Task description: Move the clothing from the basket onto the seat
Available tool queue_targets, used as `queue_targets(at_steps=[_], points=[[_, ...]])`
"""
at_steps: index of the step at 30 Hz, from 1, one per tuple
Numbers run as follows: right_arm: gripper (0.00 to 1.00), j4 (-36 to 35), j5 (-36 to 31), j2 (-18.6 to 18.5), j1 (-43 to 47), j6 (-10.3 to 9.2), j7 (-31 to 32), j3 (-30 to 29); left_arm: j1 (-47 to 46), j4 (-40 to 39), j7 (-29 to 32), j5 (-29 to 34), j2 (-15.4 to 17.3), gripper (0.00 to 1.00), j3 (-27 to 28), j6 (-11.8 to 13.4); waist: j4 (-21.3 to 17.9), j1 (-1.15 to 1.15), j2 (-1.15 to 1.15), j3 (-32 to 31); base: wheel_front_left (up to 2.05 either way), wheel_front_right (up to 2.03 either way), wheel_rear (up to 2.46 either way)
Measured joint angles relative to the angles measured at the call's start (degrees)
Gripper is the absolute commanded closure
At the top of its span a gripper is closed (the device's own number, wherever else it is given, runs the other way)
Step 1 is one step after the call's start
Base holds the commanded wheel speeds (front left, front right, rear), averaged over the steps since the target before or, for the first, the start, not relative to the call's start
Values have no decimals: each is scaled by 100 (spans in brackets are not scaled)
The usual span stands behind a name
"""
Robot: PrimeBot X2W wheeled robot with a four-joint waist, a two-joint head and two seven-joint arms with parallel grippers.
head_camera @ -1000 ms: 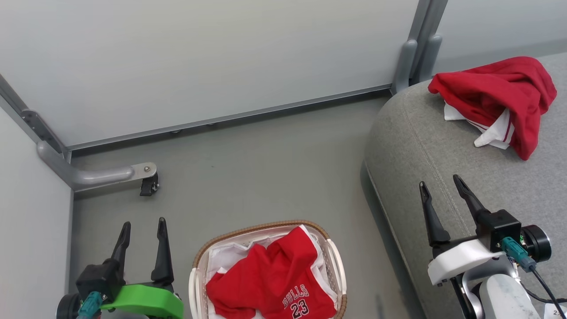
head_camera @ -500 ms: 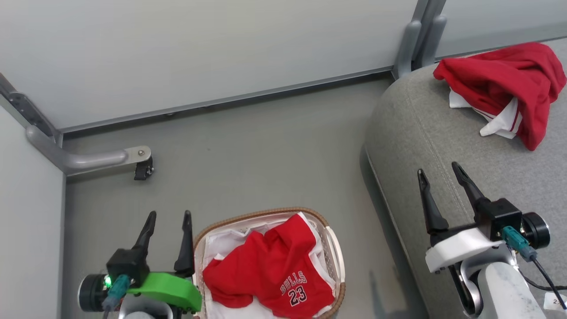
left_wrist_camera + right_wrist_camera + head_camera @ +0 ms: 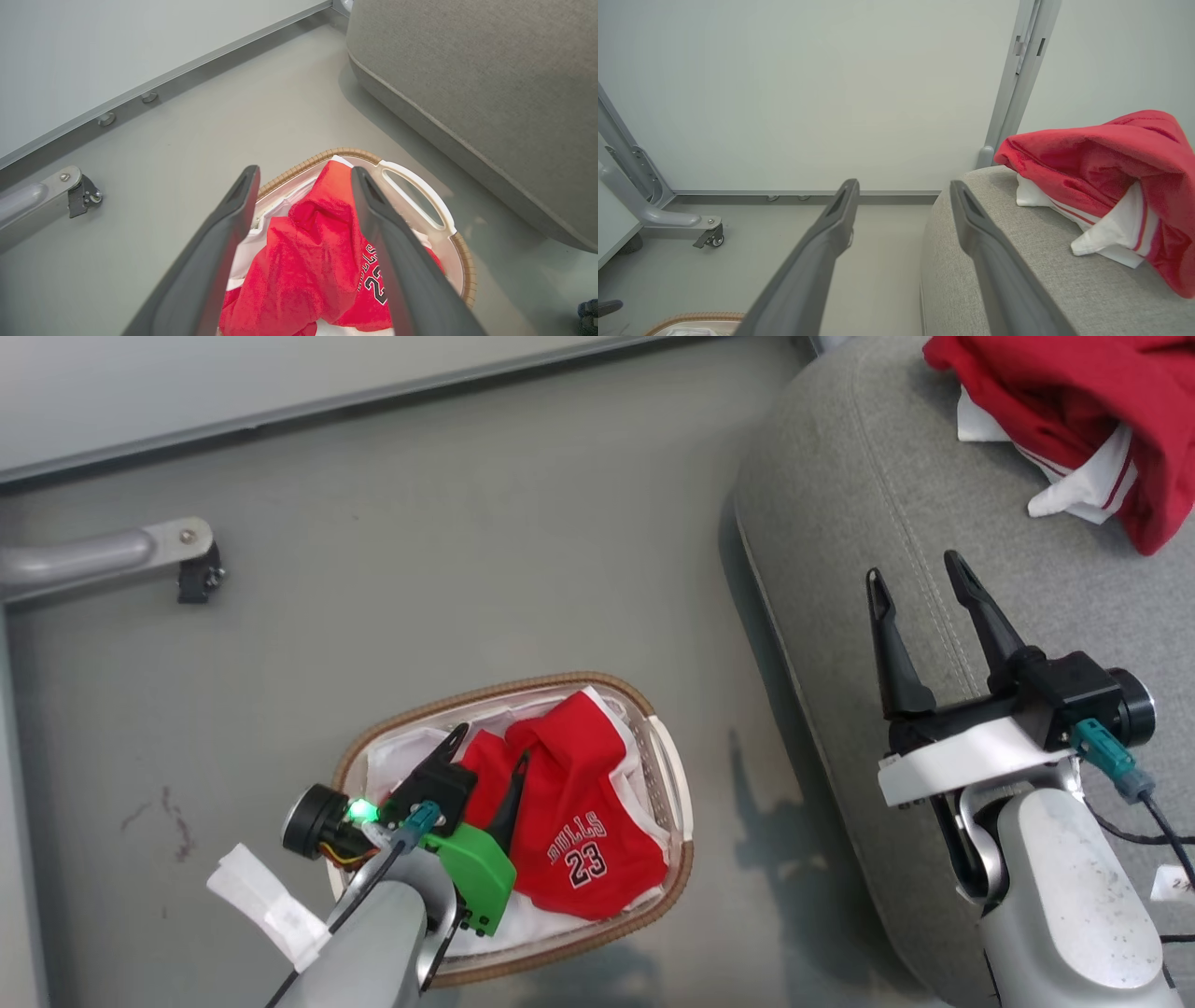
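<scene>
The basket, white with a brown woven rim, stands on the floor and holds the red "BULLS 23" clothing on a white liner. My left gripper hangs open over the basket's left half, fingers pointing forward and slightly down over the red cloth. In the left wrist view the left gripper straddles the garment inside the basket; contact is unclear. A second red garment with white trim lies on the grey seat. My right gripper stands open and empty over the seat's left part, near that garment.
A grey metal frame leg with a caster stands on the floor at the far left. A pale wall panel with a metal base rail runs along the back. Bare grey floor lies between the basket and the seat.
The head camera has tilted down, shifting the whole picture. My left gripper has swung right from beside the basket to over it, above the red garment. The right gripper has shifted a little.
</scene>
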Motion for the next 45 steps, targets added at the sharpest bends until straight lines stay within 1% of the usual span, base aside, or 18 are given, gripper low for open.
queue_targets(at_steps=[7,11,19,22,31,32,34,35,40,45], points=[[0,-266,263,-3,-324,0,0,152,-777,1017,41,93,46,0,-779,0,-336,0,0,779,0,0,0],[0,-450,379,-5,-457,-1,0,219,-1063,1459,43,21,77,0,-1045,-1,-568,0,0,1196,0,0,0],[0,-751,659,-7,-633,0,0,335,-1517,2082,43,-76,261,0,-1135,1,-1017,1,0,1896,0,0,0],[0,-827,730,-7,-683,0,0,386,-1718,2230,38,-93,331,0,-1107,43,-1167,1,0,2127,0,0,0],[0,-955,878,-4,-798,0,0,457,-2217,2482,34,-190,374,0,-1045,137,-1528,1,0,2687,0,0,0],[0,-956,892,-4,-816,0,0,459,-2258,2506,34,-235,374,15,-1023,143,-1556,1,0,2735,0,0,0],[0,-957,906,-3,-834,0,0,463,-2314,2552,33,-238,375,90,-1025,144,-1604,1,0,2809,0,0,0],[0,-957,906,-3,-834,0,0,461,-2330,2572,25,-247,372,100,-1031,143,-1623,1,0,2843,0,0,0],[0,-922,906,-2,-840,0,0,439,-2338,2477,13,-335,342,100,-1033,138,-1597,1,0,2894,0,0,0],[0,-843,890,0,-849,0,0,432,-2091,1916,9,-456,385,100,-982,125,-1453,1,0,2770,0,0,0]])
